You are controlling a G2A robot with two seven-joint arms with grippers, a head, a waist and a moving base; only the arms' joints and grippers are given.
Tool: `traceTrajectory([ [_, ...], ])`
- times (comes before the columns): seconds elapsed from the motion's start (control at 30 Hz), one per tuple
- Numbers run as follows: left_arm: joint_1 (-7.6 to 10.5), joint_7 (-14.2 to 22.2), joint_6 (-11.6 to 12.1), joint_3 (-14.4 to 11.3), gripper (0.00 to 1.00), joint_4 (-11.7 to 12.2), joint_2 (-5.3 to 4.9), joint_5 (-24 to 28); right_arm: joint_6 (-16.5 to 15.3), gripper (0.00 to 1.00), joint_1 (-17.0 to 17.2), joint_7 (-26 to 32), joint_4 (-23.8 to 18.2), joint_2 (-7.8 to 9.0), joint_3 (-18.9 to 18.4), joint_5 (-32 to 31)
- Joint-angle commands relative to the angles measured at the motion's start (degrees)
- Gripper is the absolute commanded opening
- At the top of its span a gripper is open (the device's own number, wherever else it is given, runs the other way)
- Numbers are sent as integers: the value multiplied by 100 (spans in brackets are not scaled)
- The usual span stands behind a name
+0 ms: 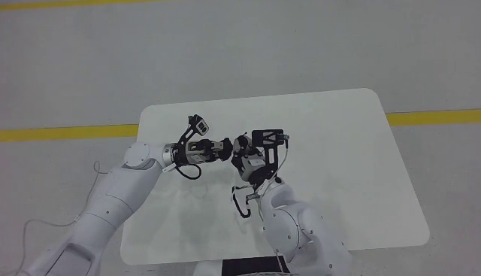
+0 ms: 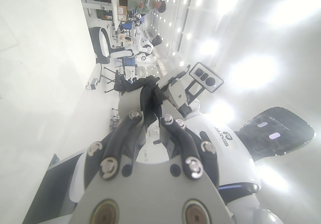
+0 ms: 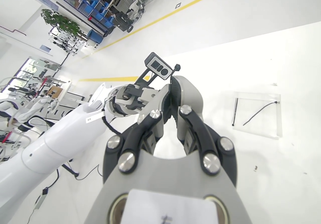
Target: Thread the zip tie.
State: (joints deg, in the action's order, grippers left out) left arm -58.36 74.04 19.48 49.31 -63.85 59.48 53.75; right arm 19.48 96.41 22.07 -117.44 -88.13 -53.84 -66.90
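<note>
Two grippers meet tip to tip above white rounded table (image 1: 338, 125): R gripper (image 3: 171, 84) jaws clamped on thin black plastic zip tie (image 3: 177, 67), head poking past tips; L gripper (image 2: 150, 92) jaws drawn together, can't tell on what; clear plastic tray (image 3: 277, 109) w/ spare black ties (image 3: 235, 112) lies on table nearby.

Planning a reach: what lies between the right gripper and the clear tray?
Only bare table separates right gripper from clear tray, per the right wrist view.

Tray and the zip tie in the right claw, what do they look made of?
Tray: clear and glossy, likely acrylic; the table shows through it. Zip tie: matte black, probably nylon; a thin strap with a square head, pinched in the right claw.
</note>
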Motion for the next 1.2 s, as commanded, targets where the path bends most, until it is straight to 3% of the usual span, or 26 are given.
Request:
traceTrajectory([
  [0.0, 0, 0, 0, 0, 0, 0, 0, 0, 0, 0, 15, -10, 0, 4, -17, -7],
  [0.4, 0, 0, 0, 0, 0, 0, 0, 0, 0, 0, 158, -153, -77, 10, -199, 149],
  [0.8, 0, 0, 0, 0, 0, 0, 0, 0, -15, 0, 25, -13, 54, 10, -122, 480],
  [1.17, 0, 0, 0, 0, 0, 0, 0, 0, 0, 0, 87, -156, 35, 37, -213, 291],
])
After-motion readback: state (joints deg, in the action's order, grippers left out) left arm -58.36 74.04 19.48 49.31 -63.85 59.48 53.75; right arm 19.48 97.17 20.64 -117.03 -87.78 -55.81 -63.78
